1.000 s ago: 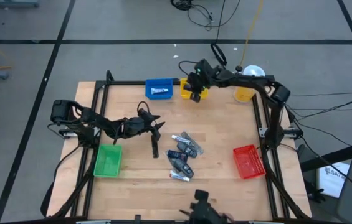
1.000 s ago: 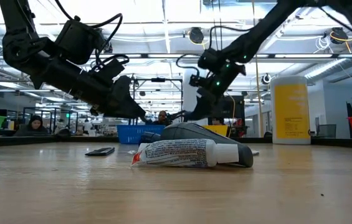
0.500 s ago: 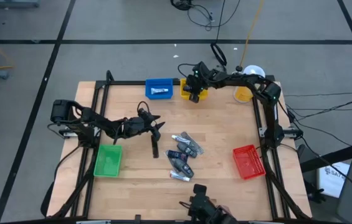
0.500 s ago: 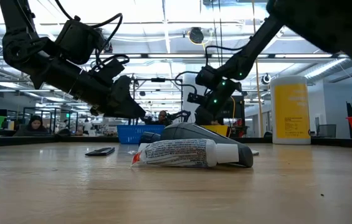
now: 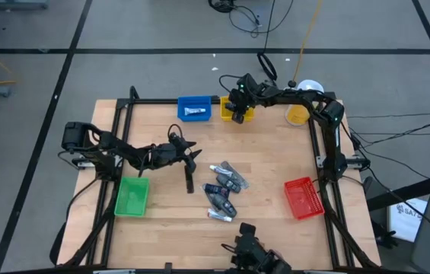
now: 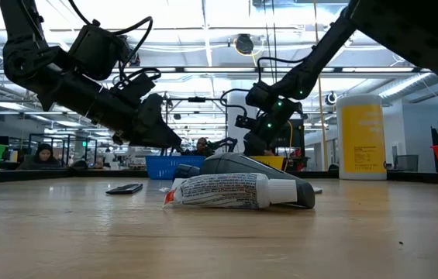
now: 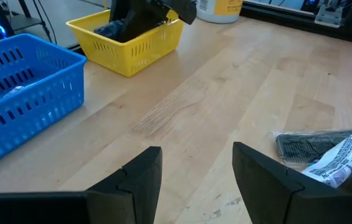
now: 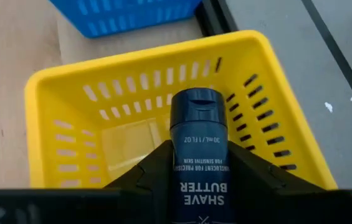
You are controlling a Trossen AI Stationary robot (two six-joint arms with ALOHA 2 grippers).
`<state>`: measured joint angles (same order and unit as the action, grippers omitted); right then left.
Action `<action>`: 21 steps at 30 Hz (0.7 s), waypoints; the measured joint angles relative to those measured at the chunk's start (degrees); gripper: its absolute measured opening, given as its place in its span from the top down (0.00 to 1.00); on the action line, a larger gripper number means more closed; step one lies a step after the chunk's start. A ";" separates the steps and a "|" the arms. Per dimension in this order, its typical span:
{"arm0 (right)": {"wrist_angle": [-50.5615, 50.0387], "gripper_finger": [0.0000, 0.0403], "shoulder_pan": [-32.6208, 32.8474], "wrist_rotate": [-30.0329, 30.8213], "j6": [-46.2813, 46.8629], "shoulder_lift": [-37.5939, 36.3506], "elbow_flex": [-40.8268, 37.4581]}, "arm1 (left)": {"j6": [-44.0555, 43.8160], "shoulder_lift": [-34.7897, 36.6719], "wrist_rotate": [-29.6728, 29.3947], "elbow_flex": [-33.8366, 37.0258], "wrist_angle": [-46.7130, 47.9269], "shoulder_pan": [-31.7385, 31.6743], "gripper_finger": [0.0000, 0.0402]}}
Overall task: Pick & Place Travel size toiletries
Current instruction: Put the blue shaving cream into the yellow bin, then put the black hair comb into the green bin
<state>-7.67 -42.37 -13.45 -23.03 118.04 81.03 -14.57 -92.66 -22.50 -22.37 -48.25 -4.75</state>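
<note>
Over the yellow bin (image 8: 70, 124), a dark shave butter bottle (image 8: 198, 149) is held between the right gripper's (image 8: 198, 163) fingers; the left gripper (image 7: 197, 177) is kept open, empty.

right gripper (image 8: 199, 163) | fingers flank dark shave butter tube (image 8: 199, 155) | over yellow bin (image 8: 70, 112) | blue bin (image 8: 126, 12) beyond

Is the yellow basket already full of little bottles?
No, the yellow basket looks bare inside; only a dark shave butter bottle hangs above it.
</note>
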 joint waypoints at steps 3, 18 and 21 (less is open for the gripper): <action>-0.08 0.63 -0.48 0.07 1.01 0.00 0.00 | -1.14 0.00 0.07 0.00 0.03 0.00 0.52; -3.20 0.57 3.05 5.81 3.83 -11.32 -0.06 | -5.26 0.00 1.70 -0.01 0.02 0.00 0.52; -3.31 0.59 6.42 5.15 4.93 -16.90 -2.79 | -5.26 0.00 1.95 -0.11 0.02 0.00 0.52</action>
<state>-10.99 -35.95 -8.30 -18.11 101.14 78.24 -19.83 -92.66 -20.55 -22.48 -48.23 -4.75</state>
